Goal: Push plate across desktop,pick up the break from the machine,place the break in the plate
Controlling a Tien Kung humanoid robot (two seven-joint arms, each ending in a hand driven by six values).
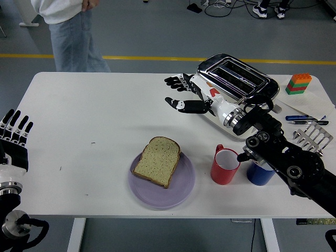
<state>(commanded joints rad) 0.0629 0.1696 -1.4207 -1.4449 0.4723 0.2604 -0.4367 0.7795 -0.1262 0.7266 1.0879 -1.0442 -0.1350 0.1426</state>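
A slice of brown bread [157, 160] lies flat on the lilac plate [181, 190] near the table's front edge. The chrome and cream toaster [236, 84] stands at the back right with its slots empty. My right hand [180, 93] hovers open in front of the toaster's left end, fingers spread, well above and behind the plate, holding nothing. My left hand [14, 137] is held open above the table's left edge.
A red mug [224, 166] and a blue cup [260, 172] stand right of the plate, under my right forearm. Coloured blocks [298, 83], pens [306, 119] and a metal rack [314, 137] sit at the far right. A person [68, 31] stands beyond the far left side.
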